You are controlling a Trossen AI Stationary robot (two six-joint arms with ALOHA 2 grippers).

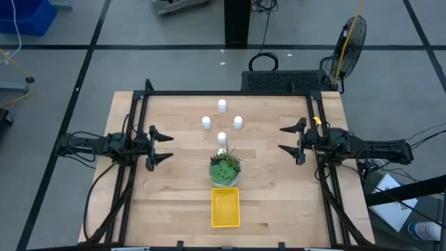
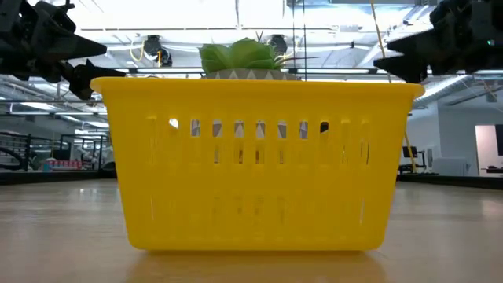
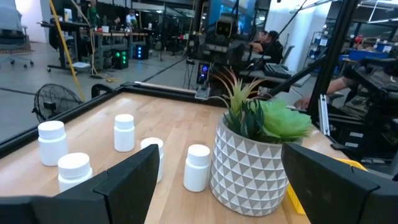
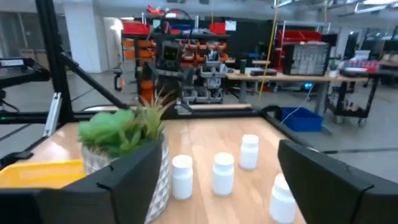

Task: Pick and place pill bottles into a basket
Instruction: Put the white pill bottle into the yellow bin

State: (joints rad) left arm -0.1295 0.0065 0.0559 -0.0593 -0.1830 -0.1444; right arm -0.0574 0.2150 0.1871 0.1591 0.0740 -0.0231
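Observation:
Five white pill bottles stand upright on the table's far half: one farthest back, two side by side, and two just behind the potted plant. The yellow basket stands on the table near the front edge, in front of the plant, and fills the low view. My left gripper is open at the table's left, above the table. My right gripper is open at the table's right. The bottles also show in the left wrist view and right wrist view.
The green plant in its white patterned pot stands between the bottles and the basket. A black frame runs along the table's far, left and right sides. A fan stands on the floor beyond the table. People sit at desks in the room behind.

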